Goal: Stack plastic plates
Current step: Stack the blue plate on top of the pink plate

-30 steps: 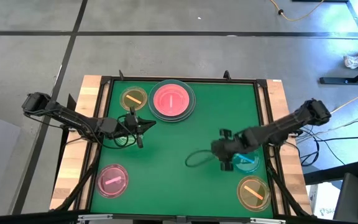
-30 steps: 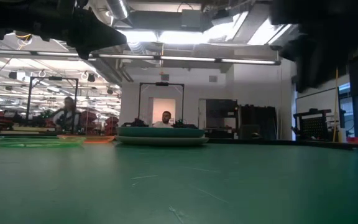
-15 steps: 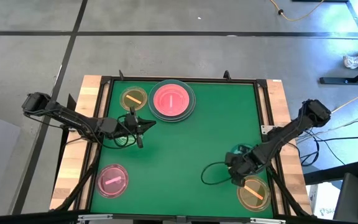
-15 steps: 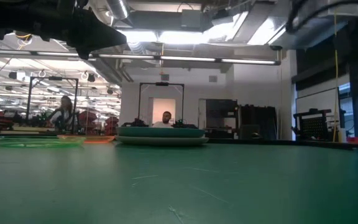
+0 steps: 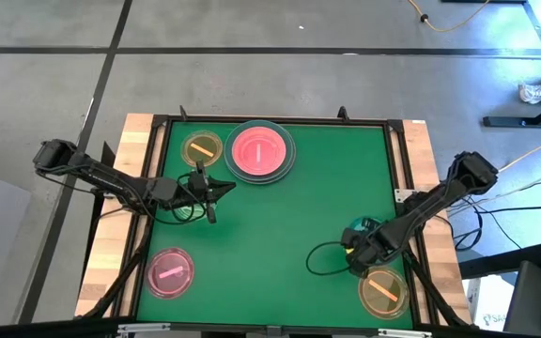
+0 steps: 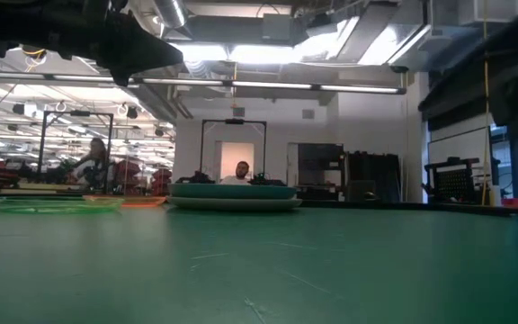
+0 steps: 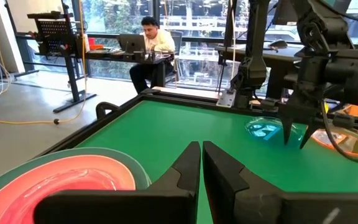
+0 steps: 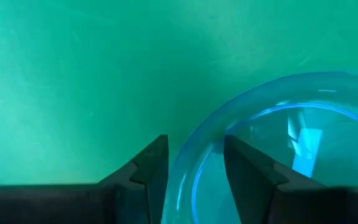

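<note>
Right wrist view is showing the right pincer (image 8: 194, 165) hanging low over the green tabletop (image 5: 289, 211), its two dark fingers (image 8: 151, 165) standing a little apart and straddling the rim of the small blue plate (image 8: 278, 149), one finger outside, one inside, not yet closing on it. That plate is lying just beside the orange plate (image 5: 383, 290); the big pink plate (image 5: 260, 150), resting on a teal one, is lying well apart from it. The left pincer (image 7: 201, 163) is waiting near the big pink plate with fingers almost touching, holding nothing. I am judging the blue plate light, thin, stiff and slick, so the rim is looking like the sensible place to pinch.
</note>
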Tool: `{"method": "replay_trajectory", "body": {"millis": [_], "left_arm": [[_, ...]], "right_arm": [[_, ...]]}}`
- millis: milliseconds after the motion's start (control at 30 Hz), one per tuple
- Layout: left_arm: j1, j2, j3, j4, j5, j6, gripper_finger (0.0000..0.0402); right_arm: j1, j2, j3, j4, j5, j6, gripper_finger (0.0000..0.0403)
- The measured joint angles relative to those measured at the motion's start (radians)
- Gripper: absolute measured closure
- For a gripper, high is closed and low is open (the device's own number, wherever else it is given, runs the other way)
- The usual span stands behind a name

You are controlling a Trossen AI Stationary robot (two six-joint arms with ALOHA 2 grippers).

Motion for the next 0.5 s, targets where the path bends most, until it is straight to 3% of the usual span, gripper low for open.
{"method": "replay_trajectory", "body": {"millis": [267, 500], "left_arm": [[0.000, 0.000, 0.000, 0.000, 0.000, 0.000, 0.0390], [0.000, 0.000, 0.000, 0.000, 0.000, 0.000, 0.0390]], "right_arm": [[0.000, 0.053, 0.005, -0.001, 0.032, -0.051, 0.0269], [0.000, 0.055, 0.005, 0.000, 0.027, -0.120, 0.0360]]}}
